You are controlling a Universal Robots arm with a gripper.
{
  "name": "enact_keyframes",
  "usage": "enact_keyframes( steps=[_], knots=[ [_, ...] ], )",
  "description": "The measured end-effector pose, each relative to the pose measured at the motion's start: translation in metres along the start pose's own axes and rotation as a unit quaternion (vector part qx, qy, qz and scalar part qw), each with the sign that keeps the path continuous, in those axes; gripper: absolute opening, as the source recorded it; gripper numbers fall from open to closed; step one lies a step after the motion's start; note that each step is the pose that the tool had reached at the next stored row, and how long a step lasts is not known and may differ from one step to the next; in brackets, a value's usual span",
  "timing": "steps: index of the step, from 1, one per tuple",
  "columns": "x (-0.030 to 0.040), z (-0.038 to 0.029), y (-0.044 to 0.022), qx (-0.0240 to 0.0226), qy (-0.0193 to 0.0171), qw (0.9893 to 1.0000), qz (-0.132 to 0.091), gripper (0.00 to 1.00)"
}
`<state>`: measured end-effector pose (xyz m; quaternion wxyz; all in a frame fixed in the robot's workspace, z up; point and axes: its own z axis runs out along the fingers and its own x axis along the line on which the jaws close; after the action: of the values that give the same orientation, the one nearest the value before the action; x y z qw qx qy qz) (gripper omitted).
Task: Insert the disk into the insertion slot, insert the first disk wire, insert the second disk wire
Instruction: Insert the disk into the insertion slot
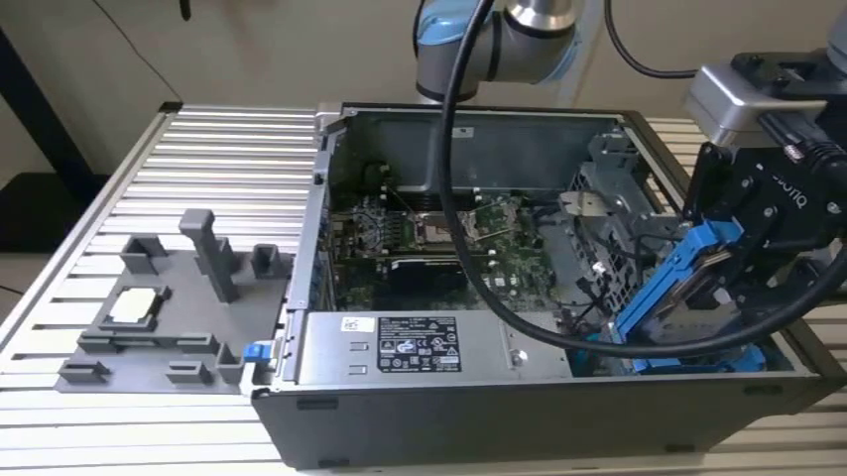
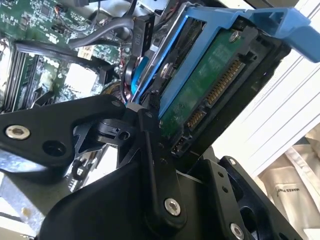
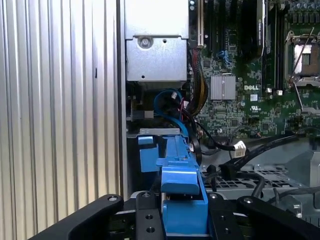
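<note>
My gripper (image 1: 741, 263) is shut on the disk (image 1: 688, 288), a drive clipped in a bright blue carrier frame. It holds the disk tilted on edge over the case's front corner at the exterior view's right. Its lower end reaches down to the insertion slot (image 1: 708, 359), a dark bay with blue fittings. In the second wrist view the disk (image 2: 210, 85) shows its green circuit board and connector, with a black finger (image 2: 152, 165) against its edge. In the first wrist view the blue carrier (image 3: 177, 172) sits between my fingers, above the slot (image 3: 148, 156). A blue wire (image 3: 165, 100) and a black wire with a white plug (image 3: 239, 148) lie loose nearby.
The open computer case (image 1: 397, 416) stands on a slatted aluminium table (image 1: 225, 149). Inside are the motherboard (image 1: 423, 238) and the grey labelled power-supply box (image 1: 411, 347). The arm's thick black cable (image 1: 457, 198) drapes across the case. Grey fixture blocks (image 1: 173, 297) stand at the exterior view's left.
</note>
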<state>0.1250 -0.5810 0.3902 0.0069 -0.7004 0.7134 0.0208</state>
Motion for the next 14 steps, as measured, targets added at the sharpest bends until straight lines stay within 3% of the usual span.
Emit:
enact_keyframes(
  steps=[7, 14],
  knots=[
    [0.0005, 0.0126, -0.0005, 0.0, -0.0008, 1.0, 0.0, 0.33],
    [0.0008, 0.0206, -0.0007, 0.0028, -0.0036, 1.0, 0.0, 0.33]
  ],
)
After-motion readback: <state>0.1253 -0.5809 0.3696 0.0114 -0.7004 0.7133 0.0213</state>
